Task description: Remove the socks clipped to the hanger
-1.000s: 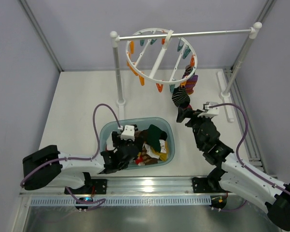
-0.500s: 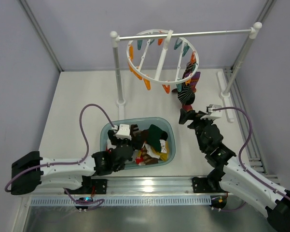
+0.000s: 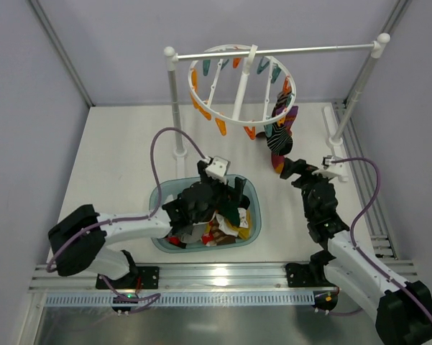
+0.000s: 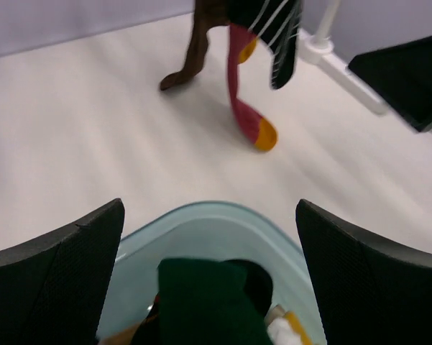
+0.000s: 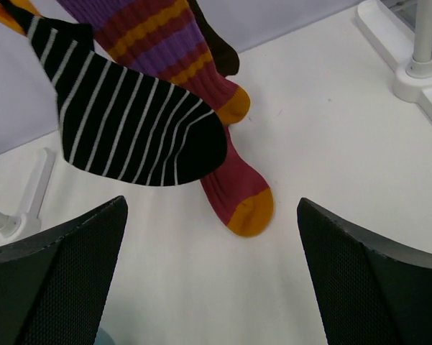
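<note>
The white ring hanger [image 3: 239, 85] with orange and teal clips hangs from the rail. Several socks stay clipped at its right side: a black one with thin stripes [image 3: 277, 134] [image 5: 129, 122], a purple-red striped one with an orange toe [image 5: 239, 195] [image 4: 249, 121] and a dark brown one [image 5: 220, 52] [image 4: 194, 52]. My right gripper [image 3: 289, 167] [image 5: 212, 287] is open and empty, just below and in front of these socks. My left gripper [image 3: 230, 188] [image 4: 210, 280] is open and empty above the far end of the teal basket [image 3: 158, 195], facing the socks.
The basket [image 4: 210, 213] holds several loose socks, a dark green one [image 4: 205, 302] on top. The white two-post rail stand has a left post [image 3: 175, 108] and a right post and foot [image 3: 339, 136] [image 5: 410, 65]. The right arm [image 4: 410, 79] shows in the left wrist view.
My left arm has swung from the basket's near left to its far right side. My right gripper has drawn back to the right from the striped sock. The hanger has turned a little.
</note>
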Controlling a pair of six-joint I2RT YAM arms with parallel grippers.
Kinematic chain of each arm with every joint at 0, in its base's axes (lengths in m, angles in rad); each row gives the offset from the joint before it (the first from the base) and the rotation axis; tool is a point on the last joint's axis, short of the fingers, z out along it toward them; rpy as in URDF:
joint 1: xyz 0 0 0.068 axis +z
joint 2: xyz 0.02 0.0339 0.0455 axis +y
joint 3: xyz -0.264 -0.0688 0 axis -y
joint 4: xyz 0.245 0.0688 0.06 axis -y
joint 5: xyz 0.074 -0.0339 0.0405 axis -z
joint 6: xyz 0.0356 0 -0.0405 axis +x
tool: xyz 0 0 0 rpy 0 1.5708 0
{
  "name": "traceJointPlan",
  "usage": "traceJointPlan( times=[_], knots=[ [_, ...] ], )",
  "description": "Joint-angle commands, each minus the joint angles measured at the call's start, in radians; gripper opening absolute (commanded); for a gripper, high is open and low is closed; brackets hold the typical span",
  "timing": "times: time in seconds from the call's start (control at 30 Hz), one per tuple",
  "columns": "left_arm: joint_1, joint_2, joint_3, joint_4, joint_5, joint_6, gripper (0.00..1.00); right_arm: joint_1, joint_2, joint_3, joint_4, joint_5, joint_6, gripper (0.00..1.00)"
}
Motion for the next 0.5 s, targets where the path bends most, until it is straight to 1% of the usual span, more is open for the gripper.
traceJointPlan(
  times=[0.0,0.03,0.07,0.1,0.13,0.17,0.2,0.23,0.27,0.37,0.47],
  knots=[
    [0.032,0.120,0.089,0.235,0.297,0.076,1.00,-0.069,0.034,-0.044,0.175,-0.115,0.078,1.00],
    [0.041,0.175,0.106,0.282,0.336,0.067,1.00,-0.104,0.038,-0.053,0.211,-0.122,0.086,1.00],
    [0.050,0.205,0.124,0.305,0.404,0.054,0.99,-0.119,0.046,-0.072,0.228,-0.129,0.094,1.00],
    [0.063,0.231,0.147,0.336,0.432,0.040,1.00,-0.138,0.051,-0.081,0.241,-0.135,0.111,1.00],
    [0.092,0.286,0.155,0.429,0.465,0.000,1.00,-0.176,0.052,-0.089,0.264,-0.155,0.120,1.00],
    [0.110,0.314,0.160,0.477,0.503,-0.028,0.99,-0.197,0.057,-0.106,0.274,-0.168,0.129,1.00],
    [0.133,0.341,0.169,0.535,0.576,-0.057,1.00,-0.219,0.058,-0.113,0.285,-0.183,0.153,0.99],
    [0.164,0.373,0.174,0.590,0.604,-0.092,1.00,-0.240,0.058,-0.122,0.307,-0.221,0.164,1.00],
    [0.176,0.425,0.177,0.697,0.615,-0.130,1.00,-0.285,0.058,-0.141,0.316,-0.235,0.175,1.00],
    [0.196,0.527,0.213,0.830,0.615,-0.166,1.00,-0.343,0.054,-0.161,0.339,-0.284,0.192,1.00],
    [0.211,0.594,0.276,0.890,0.576,-0.202,1.00,-0.360,0.051,-0.167,0.347,-0.306,0.194,1.00]
  ],
)
